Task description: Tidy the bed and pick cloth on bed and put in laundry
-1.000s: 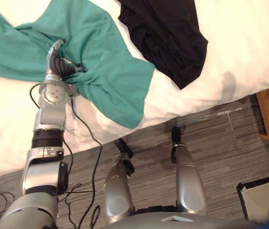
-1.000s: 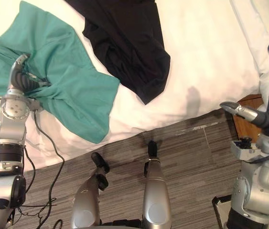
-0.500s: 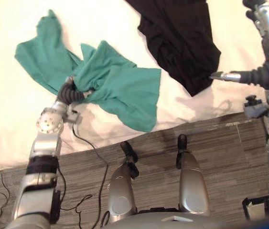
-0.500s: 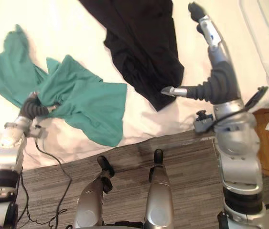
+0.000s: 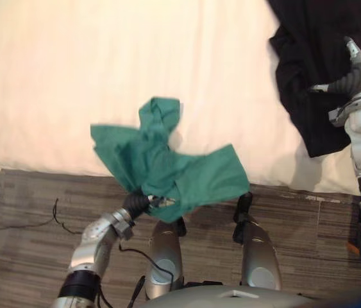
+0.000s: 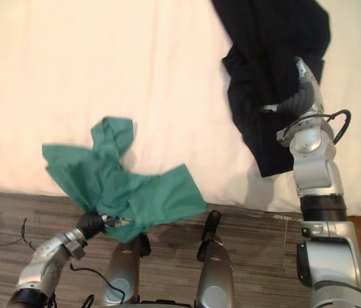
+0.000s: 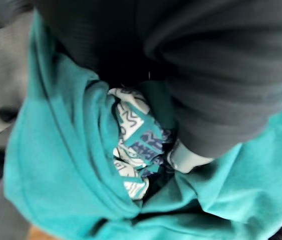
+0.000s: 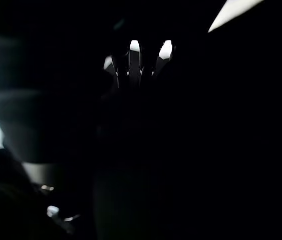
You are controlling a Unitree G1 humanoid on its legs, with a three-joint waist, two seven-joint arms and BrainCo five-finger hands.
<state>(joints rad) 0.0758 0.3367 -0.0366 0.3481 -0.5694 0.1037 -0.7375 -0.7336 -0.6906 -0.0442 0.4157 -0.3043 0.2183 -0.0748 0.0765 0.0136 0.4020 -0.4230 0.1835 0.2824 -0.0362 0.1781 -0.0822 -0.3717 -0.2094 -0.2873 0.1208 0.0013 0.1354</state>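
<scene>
1. The green cloth (image 5: pixel 167 173) is gathered into a bunch at the left hand (image 5: pixel 138 203). It is spread across the near edge of the bed (image 5: pixel 71 77), partly over the white cover and partly over the floor (image 5: pixel 26 218).
2. In the left wrist view the teal fabric is seen wrapped tightly about the hand, with the fingers closed into its folds, so the cloth is judged to be firmly held.
3. The black cloth (image 5: pixel 315 38) is left lying on the bed, draped towards its edge. The right hand (image 5: pixel 352 74) is laid on it with fingers extended and thumb held out to the side, and no grasp is made yet.
4. The step in hand is judged to be the collection of the clothes from the bed.
5. For the next move, the right hand's fingers need to be closed on the black fabric, and the trailing green fabric kept clear of the floor while both are carried to the laundry.
</scene>
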